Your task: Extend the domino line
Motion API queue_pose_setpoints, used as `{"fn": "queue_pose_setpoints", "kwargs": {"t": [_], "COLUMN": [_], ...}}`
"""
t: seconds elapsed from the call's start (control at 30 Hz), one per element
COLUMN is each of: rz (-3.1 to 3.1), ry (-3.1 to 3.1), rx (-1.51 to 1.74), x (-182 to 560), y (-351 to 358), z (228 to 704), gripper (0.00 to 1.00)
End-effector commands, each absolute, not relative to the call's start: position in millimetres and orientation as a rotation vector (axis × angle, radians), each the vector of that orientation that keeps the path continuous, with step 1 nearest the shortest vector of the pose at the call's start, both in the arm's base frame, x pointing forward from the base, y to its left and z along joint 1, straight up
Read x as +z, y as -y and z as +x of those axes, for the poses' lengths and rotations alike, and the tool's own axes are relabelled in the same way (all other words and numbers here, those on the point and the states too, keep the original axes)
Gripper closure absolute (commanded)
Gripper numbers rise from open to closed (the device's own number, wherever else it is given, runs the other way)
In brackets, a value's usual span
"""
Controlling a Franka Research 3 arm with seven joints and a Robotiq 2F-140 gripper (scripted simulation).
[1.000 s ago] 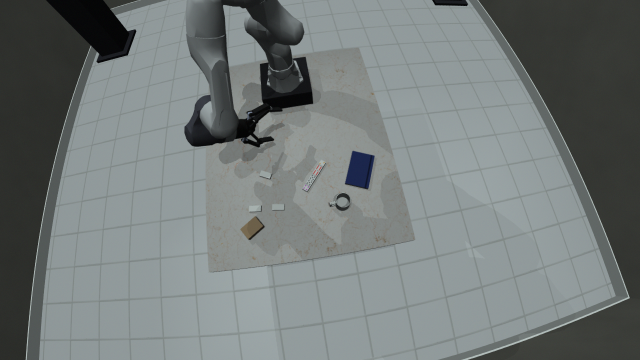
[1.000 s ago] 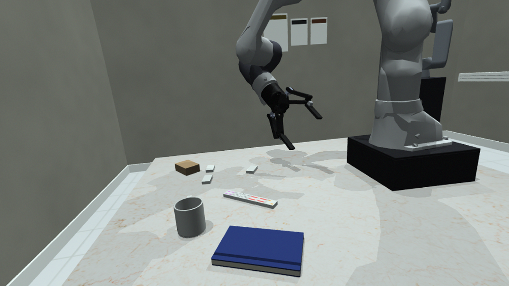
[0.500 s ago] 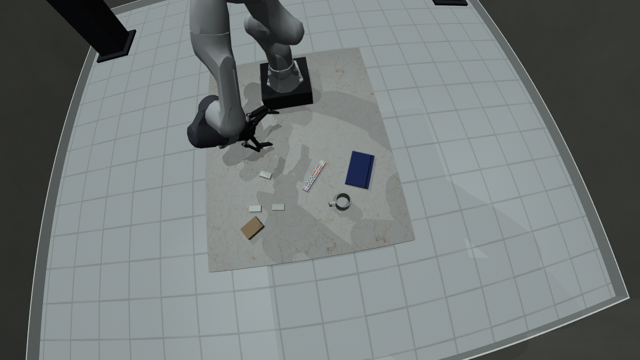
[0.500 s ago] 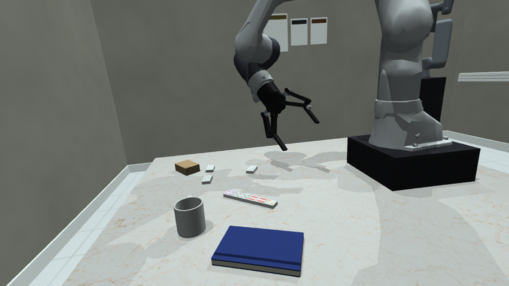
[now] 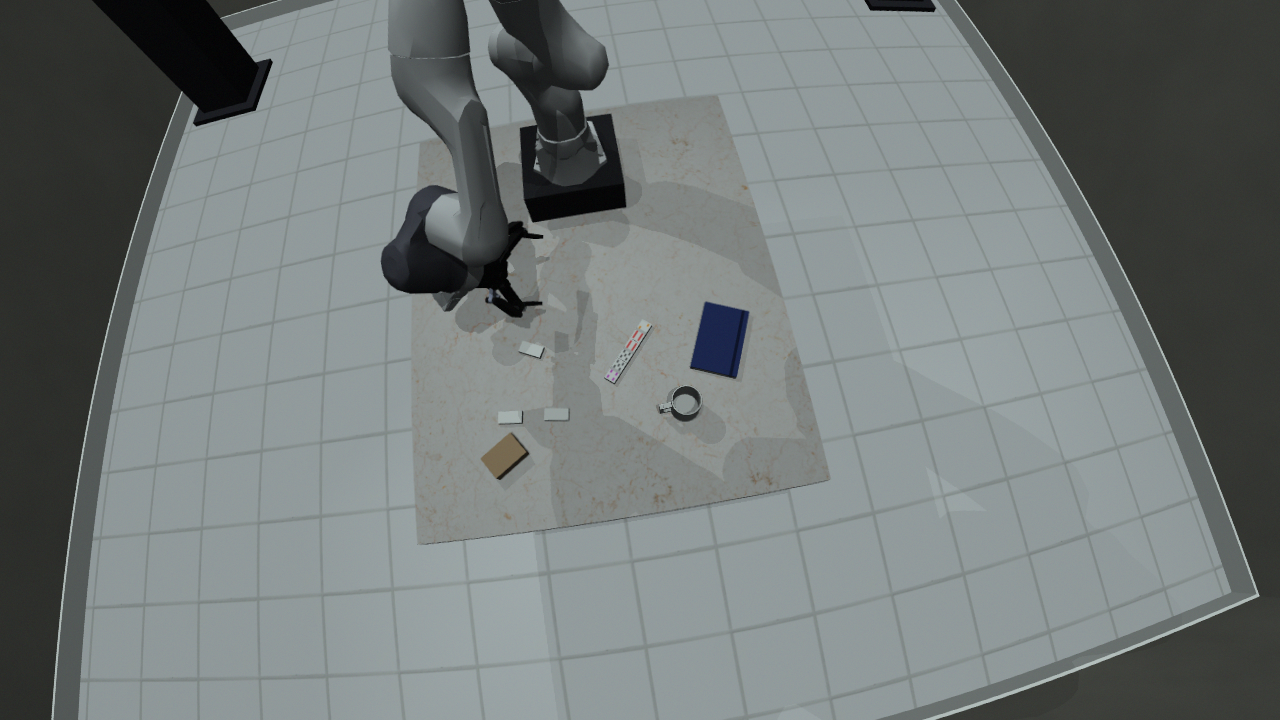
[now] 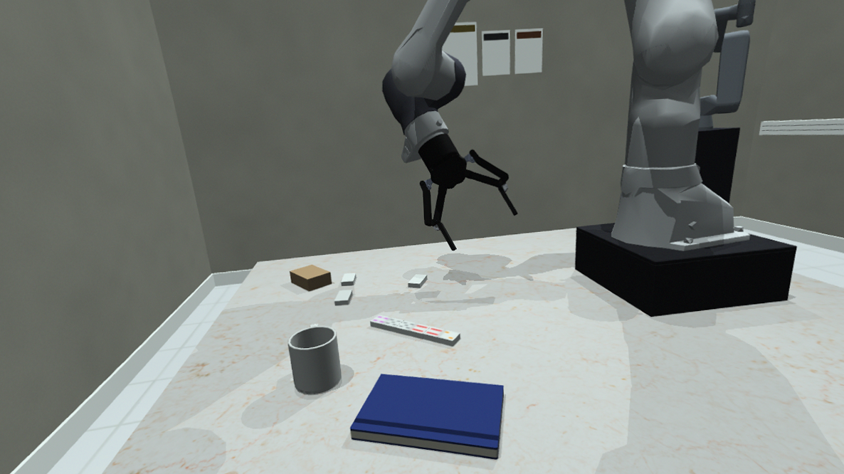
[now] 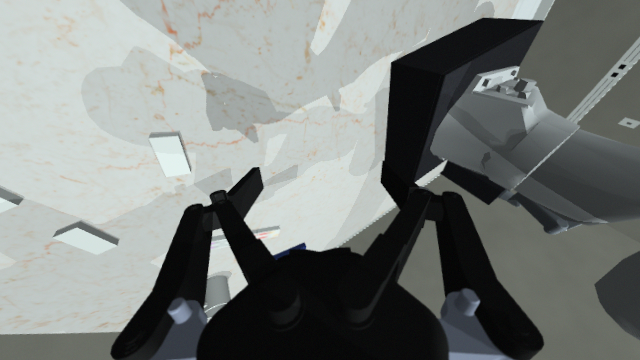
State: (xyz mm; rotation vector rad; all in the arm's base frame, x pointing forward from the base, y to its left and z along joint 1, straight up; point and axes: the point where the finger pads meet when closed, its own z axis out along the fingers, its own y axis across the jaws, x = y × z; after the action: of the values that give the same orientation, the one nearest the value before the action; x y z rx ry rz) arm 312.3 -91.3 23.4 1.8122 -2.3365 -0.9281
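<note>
A line of face-up dominoes [image 5: 627, 351] lies on the marble table top, slanting; it also shows in the exterior view [image 6: 414, 329]. Three blank white face-down dominoes lie to its left: one nearest the arm [image 5: 530, 350] [image 6: 417, 280] [image 7: 170, 154], and two side by side farther out [image 5: 509, 416] [image 5: 555, 413] [image 6: 348, 278] [image 6: 343, 296]. My gripper [image 6: 481, 228] [image 5: 514, 300] [image 7: 321, 174] hangs open and empty well above the table, near the closest face-down domino and tilted.
A brown block [image 5: 504, 455] [image 6: 310, 277] lies beside the two far dominoes. A grey mug [image 5: 685, 402] [image 6: 314, 358] and a blue book [image 5: 719, 339] [image 6: 430, 413] lie beyond the line. The arm's black base [image 5: 572, 174] [image 6: 681, 265] stands at the table's back.
</note>
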Motion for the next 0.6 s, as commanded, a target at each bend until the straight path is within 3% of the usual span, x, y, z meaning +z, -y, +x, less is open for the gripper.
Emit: {"fn": "queue_pose_setpoints", "kwargs": {"t": [0.0,0.27,0.3,0.53,0.57], "rz": [2.175,2.233,2.415,2.46,2.61], "ry": [2.147,2.111,1.952,1.913,1.737], "rx": [-0.794,-0.77,-0.655,-0.633,-0.521], "x": [17,17,16,16,18], "y": [109,109,119,119,126], "z": [332,332,351,351,370], "gripper": [0.0,0.0,0.0,0.0,0.0]}}
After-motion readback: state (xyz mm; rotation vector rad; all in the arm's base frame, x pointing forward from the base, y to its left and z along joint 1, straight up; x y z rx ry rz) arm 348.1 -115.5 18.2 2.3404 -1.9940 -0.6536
